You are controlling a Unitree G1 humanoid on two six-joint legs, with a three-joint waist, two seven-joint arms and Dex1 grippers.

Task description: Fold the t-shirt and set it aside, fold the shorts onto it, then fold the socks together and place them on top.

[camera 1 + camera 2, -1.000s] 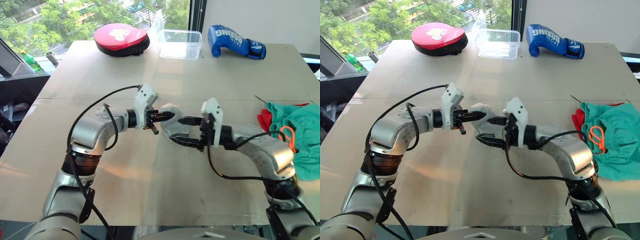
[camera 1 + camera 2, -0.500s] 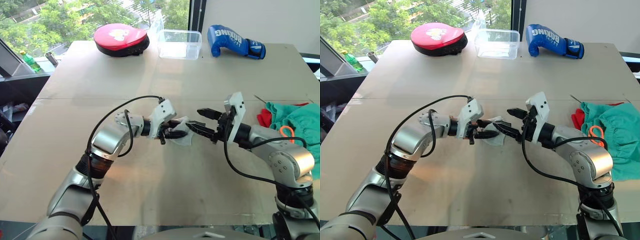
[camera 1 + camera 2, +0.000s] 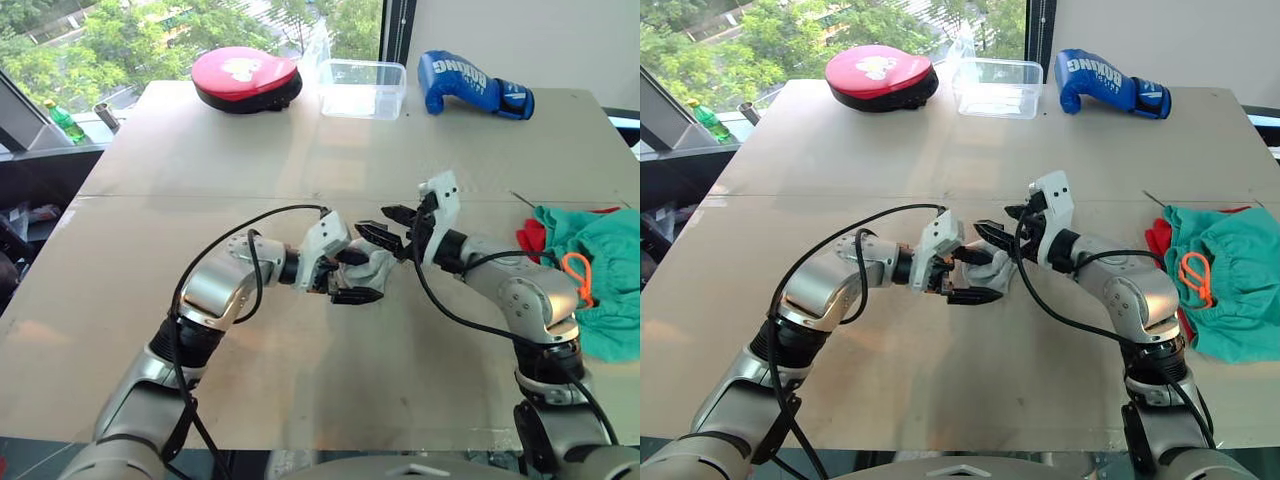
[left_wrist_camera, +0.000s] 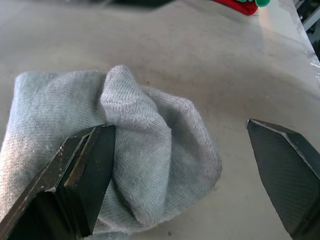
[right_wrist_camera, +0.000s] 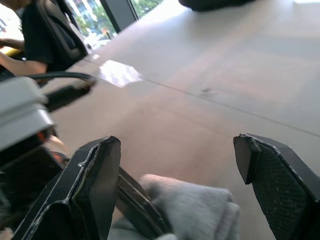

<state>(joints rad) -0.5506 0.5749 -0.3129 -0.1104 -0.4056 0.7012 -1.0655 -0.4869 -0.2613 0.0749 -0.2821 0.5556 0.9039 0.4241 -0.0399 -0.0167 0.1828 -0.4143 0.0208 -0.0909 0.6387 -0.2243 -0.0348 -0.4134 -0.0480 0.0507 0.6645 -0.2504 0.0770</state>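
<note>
Socks (image 4: pixel 125 165): grey knit, bunched at table (image 3: pixel 200 150) centre; soft, light, best pinched through the thick fold. Left gripper (image 3: pixel 352 276) at their 9 o'clock, jaws wide, straddling the bundle; right gripper (image 3: pixel 385 226) at 1 o'clock, jaws wide, empty. Shorts (image 3: pixel 600 270) at 3 o'clock cover the t-shirt (image 3: pixel 528 238); sock count unclear.

The t-shirt (image 3: pixel 529 238) is mostly buried under the shorts (image 3: pixel 600 280), which run off the picture's edge. The left gripper (image 3: pixel 350 275) partly covers the socks (image 3: pixel 372 268).
</note>
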